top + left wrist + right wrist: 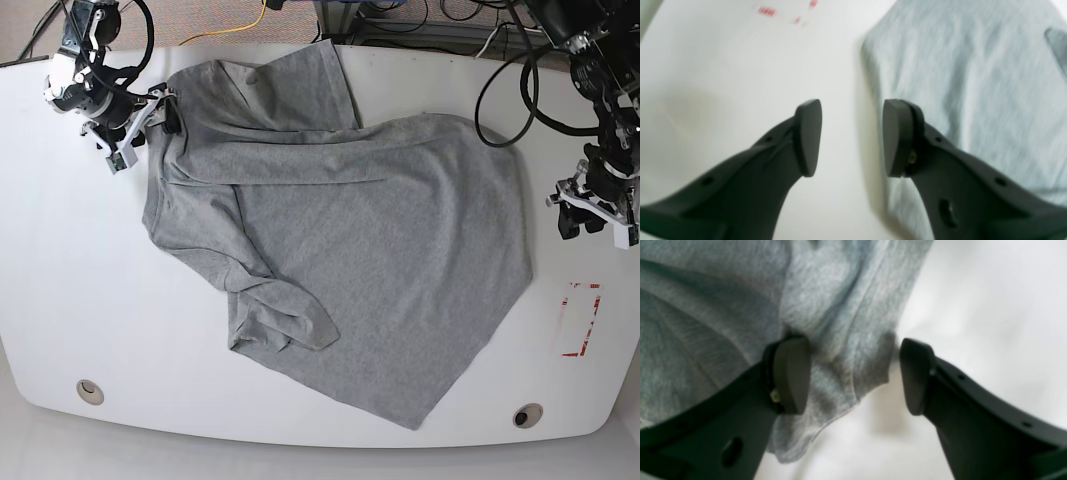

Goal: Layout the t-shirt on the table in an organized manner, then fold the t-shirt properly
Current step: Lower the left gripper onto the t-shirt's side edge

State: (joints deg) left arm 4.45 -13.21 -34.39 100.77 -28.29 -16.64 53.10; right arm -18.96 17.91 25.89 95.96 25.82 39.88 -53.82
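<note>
I am looking at the table (60,300) first, since it is carrying everything, and the t-shirt (380,260) is lying across most of it, still rumpled and skewed: its long axis is running diagonally from the far corner on the base view's left down to a pointed corner near the front edge on that view's right, with one sleeve doubled over itself near the middle front and another flap lying toward the far edge. A red tape outline (580,320) is showing on the bare surface just beyond the cloth on the base view's right, and two metal grommets (88,389) are sitting near the front edge. I am judging the layout step as still unfinished, and the coming move as turning on the cloth's far corner, which is lying right at my right hand (853,376); that hand is the nearer one. It is standing wide, one finger resting over the fabric and the other over bare white, with a bunched hem edge between them, not yet pinched. My left hand (851,138) is also standing moderately wide and holding nothing, hovering just beside the shirt's side edge, with the cloth lying toward one finger.
</note>
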